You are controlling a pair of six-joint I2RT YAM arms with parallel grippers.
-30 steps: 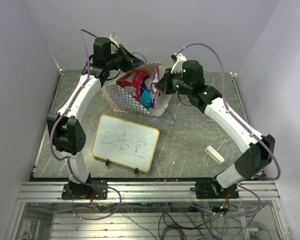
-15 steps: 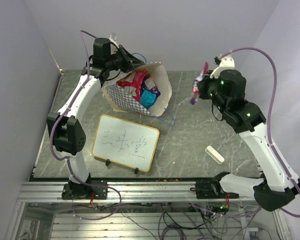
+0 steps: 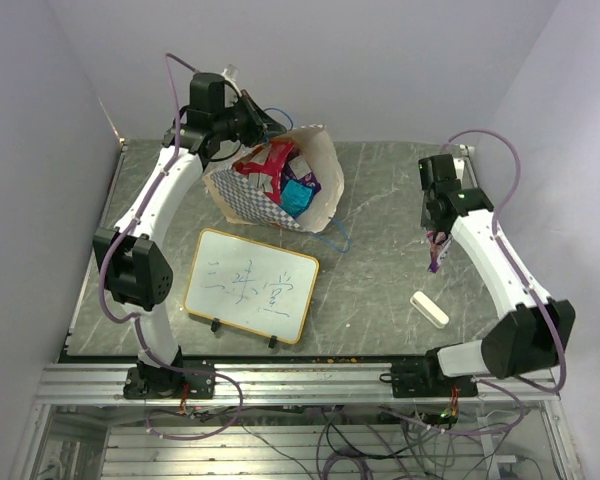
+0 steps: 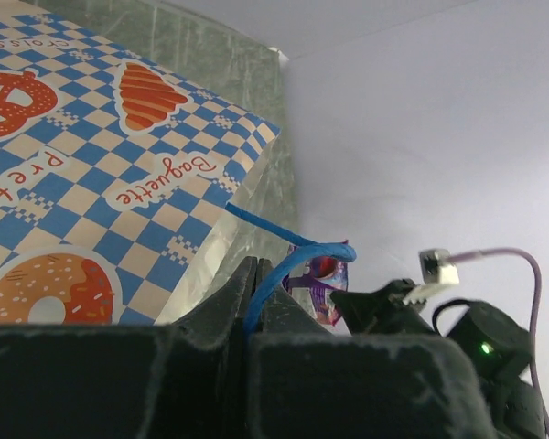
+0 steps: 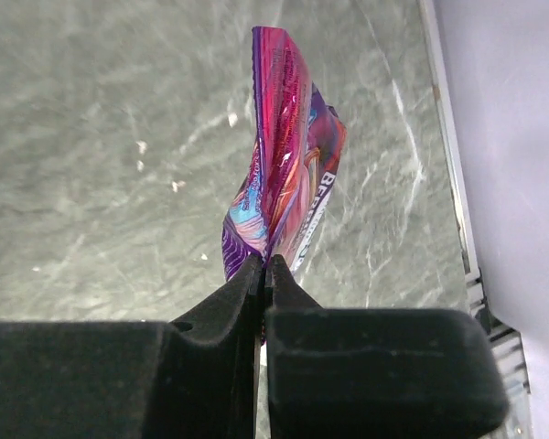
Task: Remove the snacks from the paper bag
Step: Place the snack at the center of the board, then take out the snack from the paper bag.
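The paper bag lies tilted on the table with its mouth open towards me. A red packet and a blue-teal packet show inside it. My left gripper is shut on the bag's thin blue cord handle at the bag's far rim; the left wrist view has these jaws beside the chequered band. My right gripper hangs over the right side of the table, shut on a purple-pink snack packet. The packet dangles below the fingers, just above the table.
A framed whiteboard stands in front of the bag. A white eraser block lies near the right arm, towards the front. The bag's other blue cord trails on the table. The table's right edge is close to the packet.
My right arm has pulled the purple packet out of the bag's mouth, swung it to the right and lowered it near the table. The left arm has kept its hold on the cord.
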